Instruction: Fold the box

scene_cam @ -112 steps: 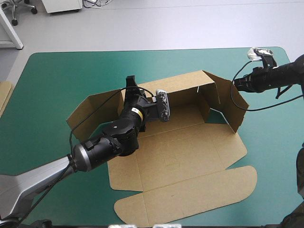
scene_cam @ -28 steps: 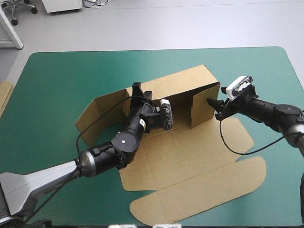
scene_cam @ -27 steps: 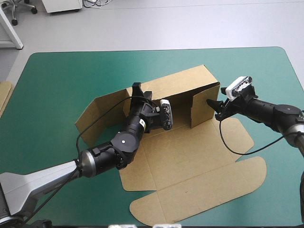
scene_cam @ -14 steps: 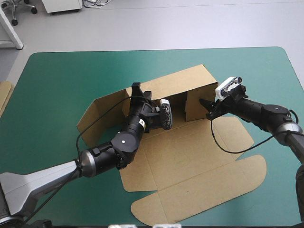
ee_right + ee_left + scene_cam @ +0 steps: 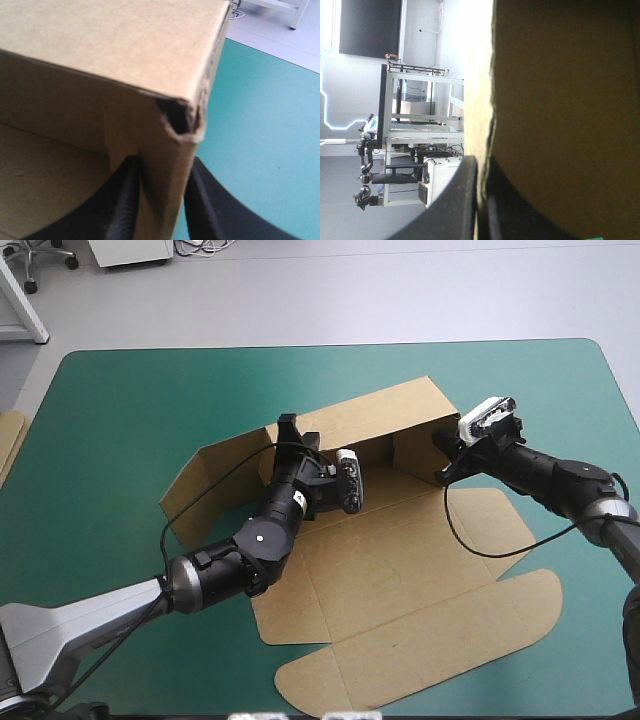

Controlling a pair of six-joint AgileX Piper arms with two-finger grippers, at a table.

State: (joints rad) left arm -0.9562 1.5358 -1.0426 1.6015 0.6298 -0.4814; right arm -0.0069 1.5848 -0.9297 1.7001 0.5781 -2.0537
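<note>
Since the earliest frame your right arm has come in from the table's far right corner, and the box's right end wall, then splayed outward, has swung in to stand square with the back wall. Your right gripper (image 5: 441,466) is still closing on that end wall: in its wrist view (image 5: 162,166) one black finger sits inside the wall and the other outside, with the brown board between them just below the upper corner, where a small dark gap shows at the fold. Your left gripper (image 5: 297,434) is nearly closed on board, holding the top edge of the back wall near its left end; in its wrist view (image 5: 481,161) the two black fingers meet with only the thin sheet between them. The box (image 5: 400,580) lies around the middle of the table, a little toward the right. Its back wall stands upright, its left end wall leans outward, and the floor, front panel and rounded lid lie flat toward the near edge. The teal-green cover (image 5: 150,390) shows bare all around the box. A strip of more board (image 5: 8,445) shows at the table's left edge.
</note>
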